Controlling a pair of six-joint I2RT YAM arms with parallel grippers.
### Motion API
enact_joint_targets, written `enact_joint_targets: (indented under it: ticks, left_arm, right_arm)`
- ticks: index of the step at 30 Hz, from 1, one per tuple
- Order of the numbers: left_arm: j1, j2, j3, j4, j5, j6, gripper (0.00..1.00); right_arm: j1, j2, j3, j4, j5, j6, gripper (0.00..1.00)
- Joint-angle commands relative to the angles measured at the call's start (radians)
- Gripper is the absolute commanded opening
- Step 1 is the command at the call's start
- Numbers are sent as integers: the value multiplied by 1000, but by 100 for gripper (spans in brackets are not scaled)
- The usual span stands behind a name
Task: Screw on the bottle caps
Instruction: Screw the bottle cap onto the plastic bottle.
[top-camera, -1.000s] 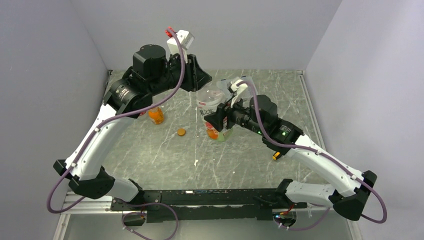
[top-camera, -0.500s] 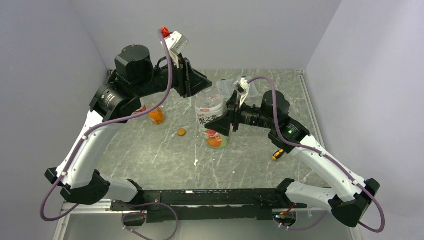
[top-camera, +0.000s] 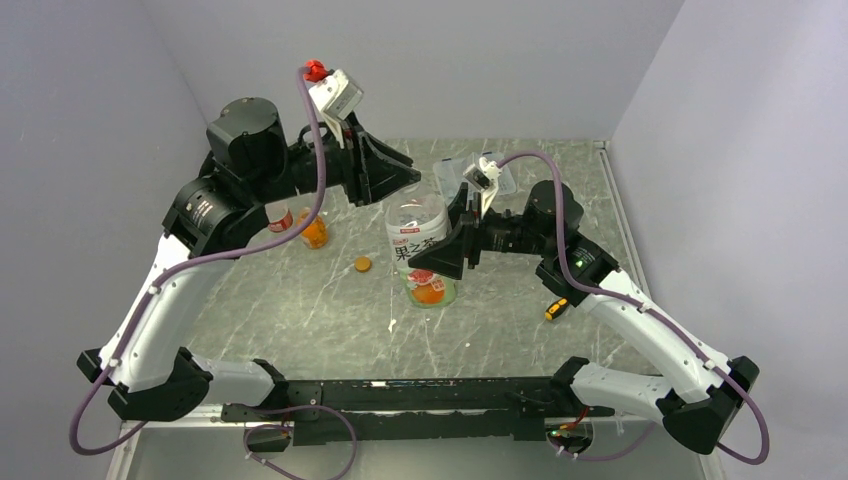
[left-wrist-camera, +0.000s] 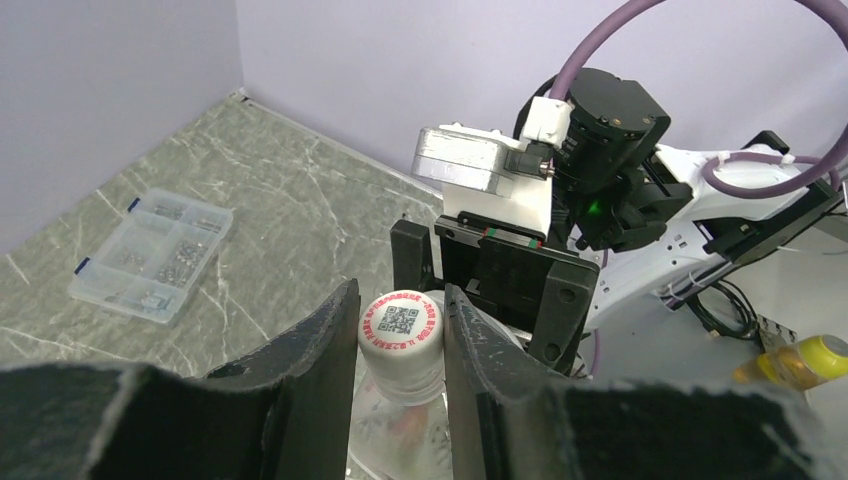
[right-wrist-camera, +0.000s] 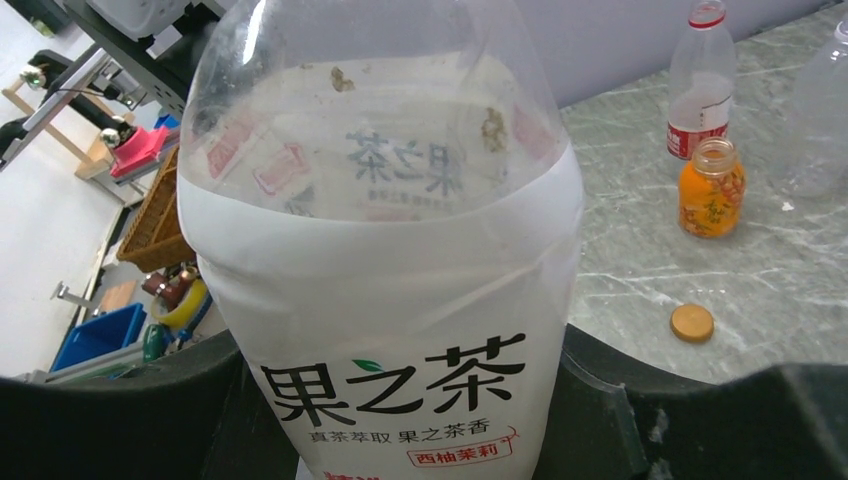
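Pinches the whitish bottle cap (left-wrist-camera: 401, 322) low in the middle of the left wrist view: left gripper (left-wrist-camera: 400, 300) narrowed to the cap's width, one dark finger (left-wrist-camera: 320, 370) pressed against each side, printed code on the cap's top facing the camera. Rests on the neck of the white-labelled bottle (right-wrist-camera: 380, 330), clear shoulders showing just beneath the cap. Clamps that same bottle lower down, around the label, at the bottom centre of the right wrist view: right gripper (right-wrist-camera: 405, 375) spread about halfway, a finger on either flank of the label. Toward the upper right of that view, standing on the marbled table (right-wrist-camera: 620, 250): squat orange bottle (right-wrist-camera: 711, 187) just in front of red-labelled bottle (right-wrist-camera: 702, 85). Lower right, lying flat and apart from all the bottles: orange cap (right-wrist-camera: 692, 322). At the left of the left wrist view, flat on the table: clear compartment box (left-wrist-camera: 150, 255).
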Motion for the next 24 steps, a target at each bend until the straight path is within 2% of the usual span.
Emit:
enact_joint_targets:
  ticks: [1,8,19,24]
  left_arm:
    - [-6,-34,-59,-21,-85,-24,0]
    - [-5,-71,-114,32,-179,-53,0]
    - [-4,-19,-60,-10,-170,-61,0]
    - [-5,-20,-57,-15,-183,-61,10]
  right_arm:
    - [-5,-41,59,159,44,0,24]
    - [-7,-55,44,171,131,13,23]
    - [-7,-44,53,161,121,-15,24]
    - [-7,-39,66,134,140,-40,24]
